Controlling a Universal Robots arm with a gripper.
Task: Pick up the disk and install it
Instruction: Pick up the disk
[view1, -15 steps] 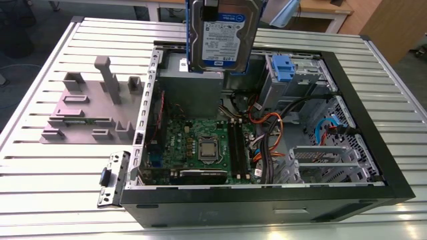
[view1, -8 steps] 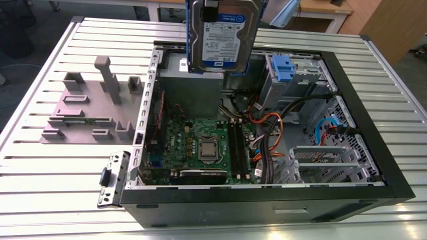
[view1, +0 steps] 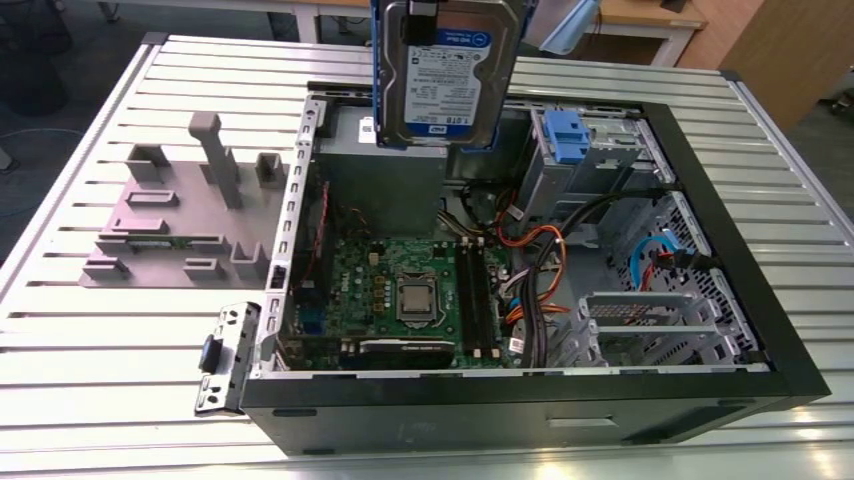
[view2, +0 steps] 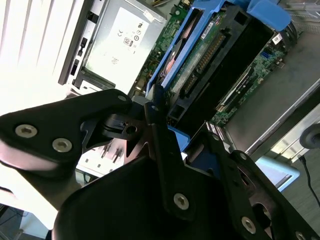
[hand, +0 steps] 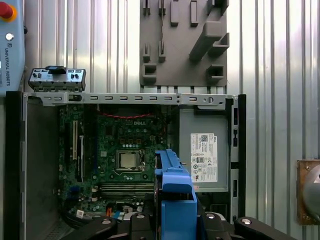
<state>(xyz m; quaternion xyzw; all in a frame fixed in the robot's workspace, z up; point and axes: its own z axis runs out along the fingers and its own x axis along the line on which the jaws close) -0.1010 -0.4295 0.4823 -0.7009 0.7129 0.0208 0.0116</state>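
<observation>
The disk, a silver hard drive with a white-and-blue label in a blue plastic bracket, hangs upright in the air above the back of the open computer case in the exterior view. My gripper is shut on its upper end. In the second wrist view the black fingers clamp the blue bracket, and the disk's circuit-board side shows. In the first wrist view the bracket edge of the disk stands up from my gripper, over the motherboard.
A grey power-supply box sits in the case's back corner under the disk. A grey metal cage with a blue latch is to its right in the exterior view. Orange and blue cables cross the case. A grey fixture lies on the slatted table.
</observation>
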